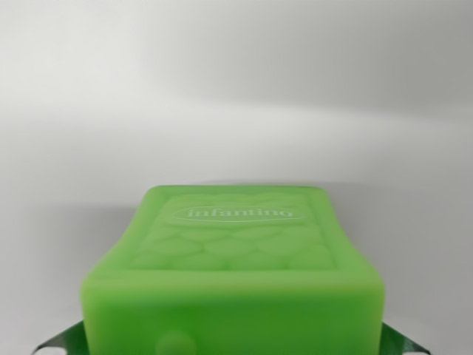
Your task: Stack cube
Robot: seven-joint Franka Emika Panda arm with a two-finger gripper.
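Cube (235, 274), green, reads "infantino"; gripper (235, 344) fingertips flank it.

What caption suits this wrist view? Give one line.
Green Infantino cube gripped between the claw tips above a plain white surface.

Wrist view, perhaps downward, close over cube (235, 274).

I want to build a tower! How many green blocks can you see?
1. The green block fills the bottom middle of the wrist view, between the jaws. Other blocks may be hidden outside this view.
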